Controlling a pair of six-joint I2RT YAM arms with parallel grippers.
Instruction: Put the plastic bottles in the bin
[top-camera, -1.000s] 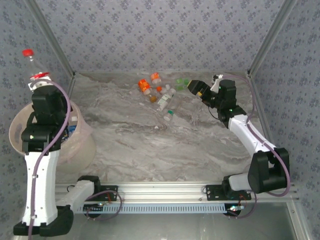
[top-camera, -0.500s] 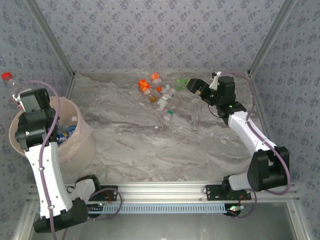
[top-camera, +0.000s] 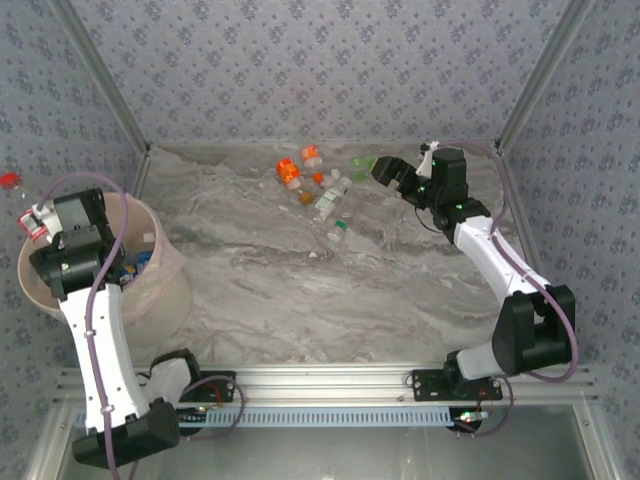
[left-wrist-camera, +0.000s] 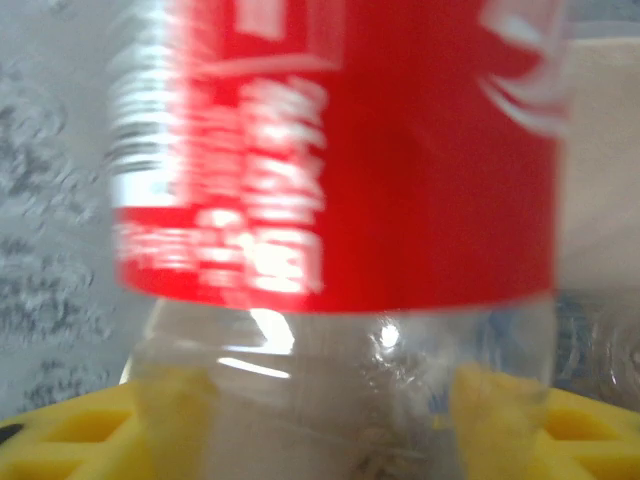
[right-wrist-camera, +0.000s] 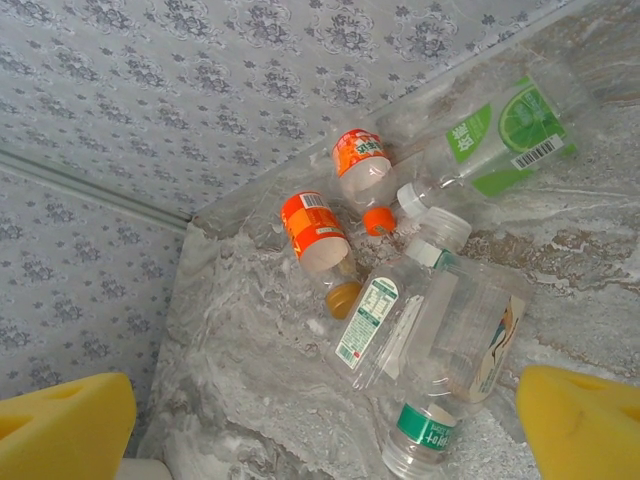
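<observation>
Plastic bottles, clear and partly crushed, lie in a loose cluster at the far middle of the surface, close to the back wall. The right wrist view resolves the cluster. Two orange-labelled bottles lie nearest the wall, and a lime-labelled bottle lies to their right. A white-labelled bottle lies against a neighbouring clear one, with a green-capped bottle closest to the camera. The right pincer hovers just right of the cluster, its yellow pads spread wide apart with nothing between them. The bin, round and pale pink, stands on the left side of the surface beside the left arm; something blue and white shows inside it. The left pincer is raised above the bin's left rim and is letting go of a red-labelled bottle, whose red cap points toward the left wall. In the left wrist view the lower, clear part of this bottle sits between the pincer's yellow pads, and the label is blurred. The surface is a grey-white marbled sheet. Grey-blue wallpaper with a small repeated floral motif closes it in on three sides. Metal posts run up the two far corners. An aluminium rail spans the near edge and carries both arm bases.
</observation>
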